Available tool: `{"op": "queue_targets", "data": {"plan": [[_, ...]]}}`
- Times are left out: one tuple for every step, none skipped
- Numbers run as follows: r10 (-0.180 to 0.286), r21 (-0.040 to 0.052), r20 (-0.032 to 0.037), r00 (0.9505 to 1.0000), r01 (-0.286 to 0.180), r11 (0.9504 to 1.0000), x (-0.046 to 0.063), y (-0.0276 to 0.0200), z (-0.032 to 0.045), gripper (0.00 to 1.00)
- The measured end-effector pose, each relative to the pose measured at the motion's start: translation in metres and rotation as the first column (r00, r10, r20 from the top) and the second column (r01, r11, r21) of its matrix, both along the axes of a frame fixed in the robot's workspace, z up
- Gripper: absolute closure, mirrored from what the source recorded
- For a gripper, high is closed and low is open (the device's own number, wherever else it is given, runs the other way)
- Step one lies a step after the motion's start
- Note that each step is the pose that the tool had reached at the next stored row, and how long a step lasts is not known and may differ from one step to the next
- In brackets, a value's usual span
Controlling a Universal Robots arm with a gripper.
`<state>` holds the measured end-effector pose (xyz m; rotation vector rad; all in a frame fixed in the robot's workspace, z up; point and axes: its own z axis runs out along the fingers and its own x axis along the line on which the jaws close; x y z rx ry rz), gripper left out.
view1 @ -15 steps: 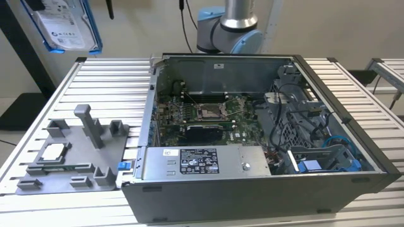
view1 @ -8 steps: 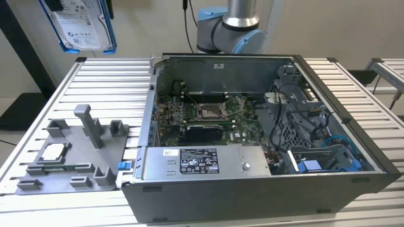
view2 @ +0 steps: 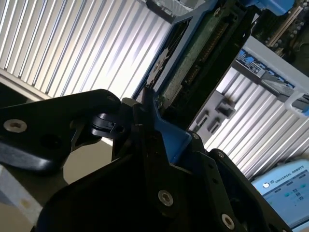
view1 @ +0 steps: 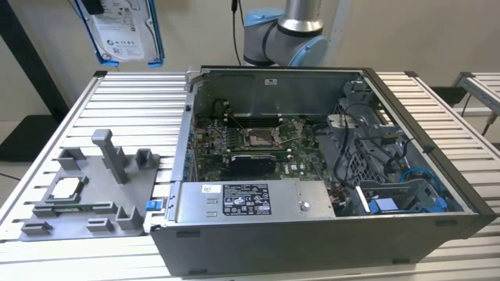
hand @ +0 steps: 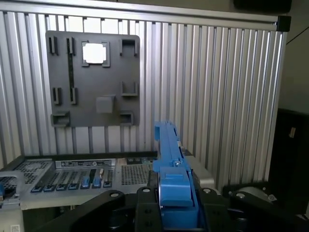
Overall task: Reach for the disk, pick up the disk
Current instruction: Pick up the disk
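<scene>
Bench under me is a ribbed aluminium-slat table (view1: 437, 117), silver, with profiles running side to side. A second table (view1: 483, 88) of the same build sits just beside it at the exterior view's right, with a gap between. The wall (view1: 437, 35) behind is plain beige. A black upright post (view1: 27, 64) stands at the exterior view's left, with pale floor (view1: 6, 175) below it. In the second wrist view the slats (view2: 72, 43) glare white.

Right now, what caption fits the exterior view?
The disk hangs high above the slatted table; the open computer case sits mid-table.
</scene>
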<state>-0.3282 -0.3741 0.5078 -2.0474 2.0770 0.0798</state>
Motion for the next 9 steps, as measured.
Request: {"op": "queue_targets", "data": {"plan": [[0.000,0.0000,-0.0007,1.0000,0.000,1.0000,0.005,0.0000,0.0000,1.00],[0.000,0.0000,-0.0013,1.0000,0.000,1.0000,0.009,0.0000,0.0000,1.00],[0.000,0.0000,-0.0023,1.0000,0.000,1.0000,0.014,0.0000,0.0000,1.00],[0.000,0.0000,-0.0031,1.0000,0.000,1.0000,0.018,0.0000,0.0000,1.00],[0.000,0.0000,-0.0039,1.0000,0.000,1.0000,0.023,0.0000,0.0000,1.00],[0.000,0.0000,-0.0049,1.0000,0.000,1.0000,0.027,0.0000,0.0000,1.00],[0.000,0.0000,-0.0059,1.0000,0.000,1.0000,0.032,0.0000,0.0000,1.00],[0.000,0.0000,-0.0069,1.0000,0.000,1.0000,0.036,0.0000,0.0000,1.00],[0.000,0.0001,-0.0079,1.0000,0.000,1.0000,0.041,0.0000,0.0000,1.00]]}}
